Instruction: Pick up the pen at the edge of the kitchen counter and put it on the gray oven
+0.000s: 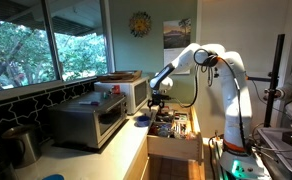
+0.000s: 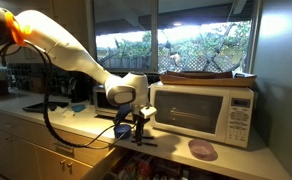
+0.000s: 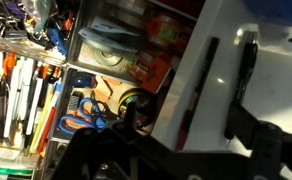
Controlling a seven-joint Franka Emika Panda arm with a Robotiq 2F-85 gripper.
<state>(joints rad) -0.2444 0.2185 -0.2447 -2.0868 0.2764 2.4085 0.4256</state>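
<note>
A dark pen (image 3: 198,88) lies along the edge of the pale cream kitchen counter (image 3: 221,50), right beside the open drawer. My gripper (image 3: 191,112) is open and hovers just above the pen, with one finger on each side. In both exterior views the gripper (image 1: 158,101) (image 2: 136,122) points down at the counter edge (image 1: 124,145) in front of the white microwave (image 1: 128,92) (image 2: 201,108). The gray oven (image 1: 86,120), with its dark glass door and flat top, stands further along the counter. I cannot make out the pen in the exterior views.
An open drawer (image 1: 172,127) (image 3: 46,100) full of tools, pens and scissors sits below the counter edge. A tray lies on the microwave (image 1: 119,76). A pink round object (image 2: 203,150) and a blue item (image 1: 141,120) lie on the counter. Windows run behind the counter.
</note>
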